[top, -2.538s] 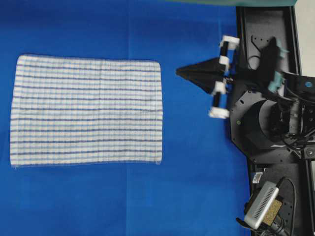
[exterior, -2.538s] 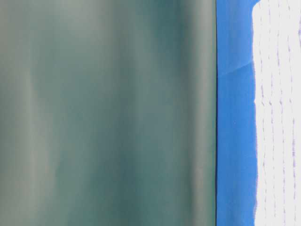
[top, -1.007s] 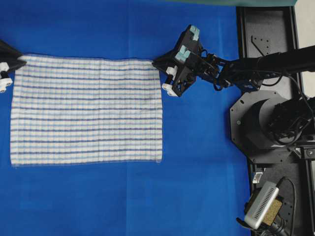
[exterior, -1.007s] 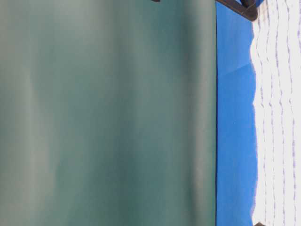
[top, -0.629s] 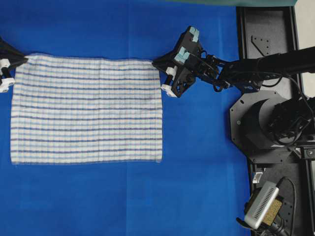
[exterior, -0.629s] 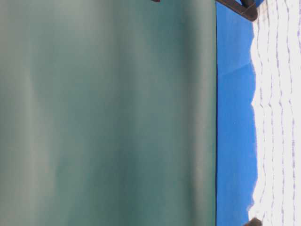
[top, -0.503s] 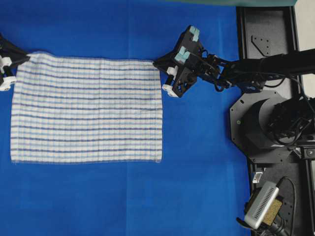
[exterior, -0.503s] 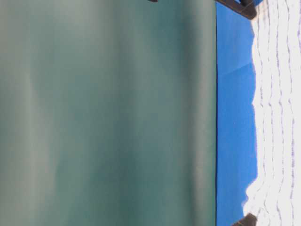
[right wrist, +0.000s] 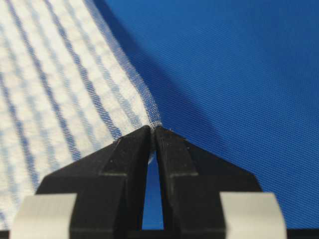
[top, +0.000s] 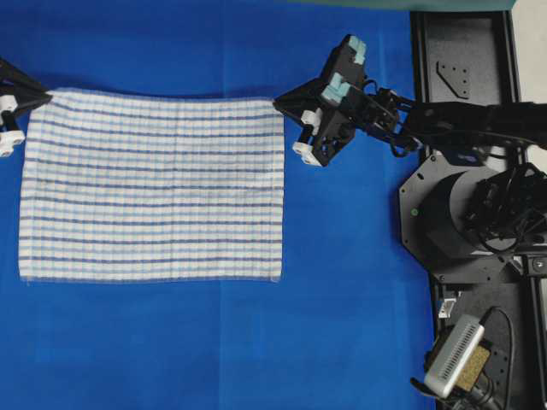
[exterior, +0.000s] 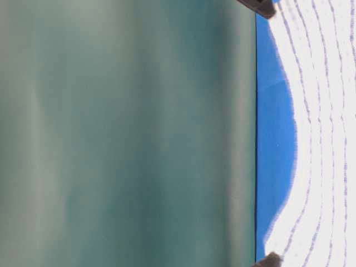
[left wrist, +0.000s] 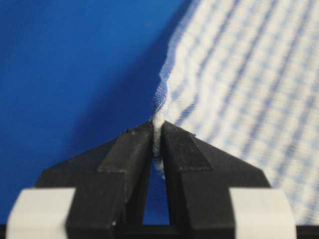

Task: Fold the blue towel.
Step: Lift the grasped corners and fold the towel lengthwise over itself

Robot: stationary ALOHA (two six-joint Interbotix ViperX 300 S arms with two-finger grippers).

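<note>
Where towel [top: 152, 185] lies, blue cover [top: 342, 299], green backdrop [exterior: 128, 133]

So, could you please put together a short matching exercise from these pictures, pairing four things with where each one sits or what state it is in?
Things:
1. left gripper
2. right gripper
3. blue towel
4. silver box

Places or states:
A. on the black base at the overhead view's lower right
B. shut on the towel's upper-right corner in the overhead view
C. spread open, its top edge lifted at both corners
D. shut on the towel's upper-left corner in the overhead view

Pairs: 1-D, 2-B, 3-C, 4-A
</note>
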